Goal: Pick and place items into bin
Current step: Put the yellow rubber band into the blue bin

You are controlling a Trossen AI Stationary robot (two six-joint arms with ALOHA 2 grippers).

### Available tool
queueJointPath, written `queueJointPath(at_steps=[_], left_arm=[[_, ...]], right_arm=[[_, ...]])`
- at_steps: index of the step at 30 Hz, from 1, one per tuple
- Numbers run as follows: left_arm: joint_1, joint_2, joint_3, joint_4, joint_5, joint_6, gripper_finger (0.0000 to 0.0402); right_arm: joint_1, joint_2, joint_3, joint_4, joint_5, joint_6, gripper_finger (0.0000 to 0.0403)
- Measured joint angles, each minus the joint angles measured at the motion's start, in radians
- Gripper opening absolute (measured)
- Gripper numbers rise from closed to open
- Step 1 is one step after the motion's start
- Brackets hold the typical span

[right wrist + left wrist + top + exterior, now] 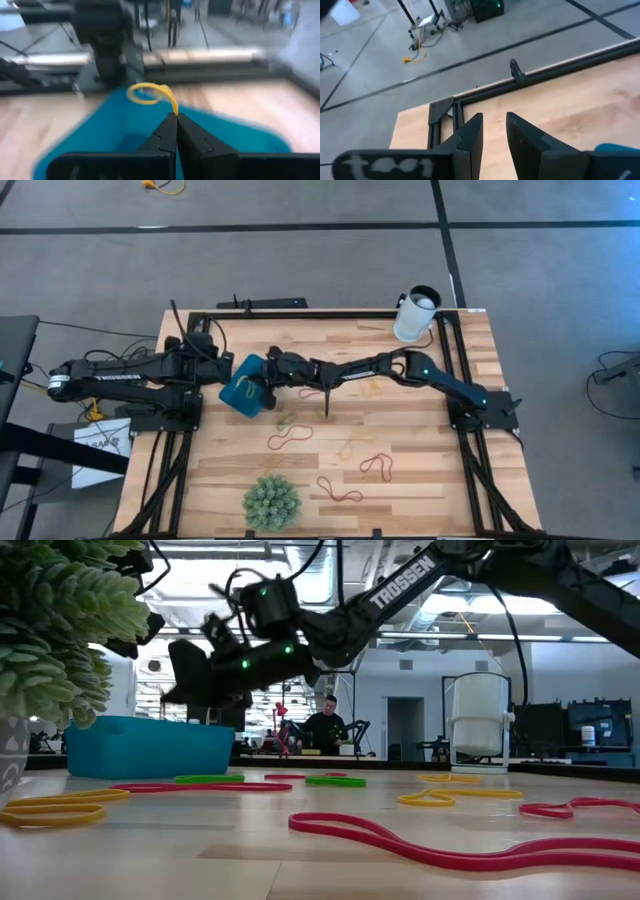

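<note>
Yellow rubber, thin and soft, hangs from the tips of the right gripper (176, 116): a yellow band (150, 94) is pinched between the closed fingers and curls up over the teal bin (100, 135). In the high view the right arm reaches across the wooden table (420, 470) so that its gripper is above the bin (243, 387), which stands at the left side of the table, just beside the left arm. The left gripper (494, 131) waits there with its fingers a narrow gap apart and with nothing seen between them; it points past the bin toward the table edge.

Other bands lie loose on the table, well apart from the bin: a red band (288, 437), another red one (377, 467), a red one near the front (338, 491), and in the low view a green band (335, 781) and a long red loop (440, 843) close to the camera. A green spiky ball (271, 501) sits at the front edge and a white cup (414, 315) at the far right corner; neither seems to belong to the job.

Such a band is judged very light and floppy. It will bend and dangle, and it may cling to a finger pad after release. It lies flat, so the best hold is probably on one strand of the loop, taken from straight above where the strand is clear of other bands.
</note>
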Motion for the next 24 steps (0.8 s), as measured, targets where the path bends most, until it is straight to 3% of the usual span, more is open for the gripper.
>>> queueJointPath(at_steps=[6,17,24], left_arm=[[0.0,0.0,0.0,0.0,0.034,0.01,0.0075],[0.0,0.0,-0.001,0.001,0.051,0.0,0.0075],[0.0,0.0,-0.001,0.005,0.097,-0.003,0.0075]], right_arm=[[-0.004,0.015,0.013,-0.046,-0.024,0.02,0.0012],[-0.01,0.013,0.013,-0.126,-0.027,0.022,0.0094],[-0.023,-0.086,0.014,-0.249,-0.072,-0.02,0.0111]])
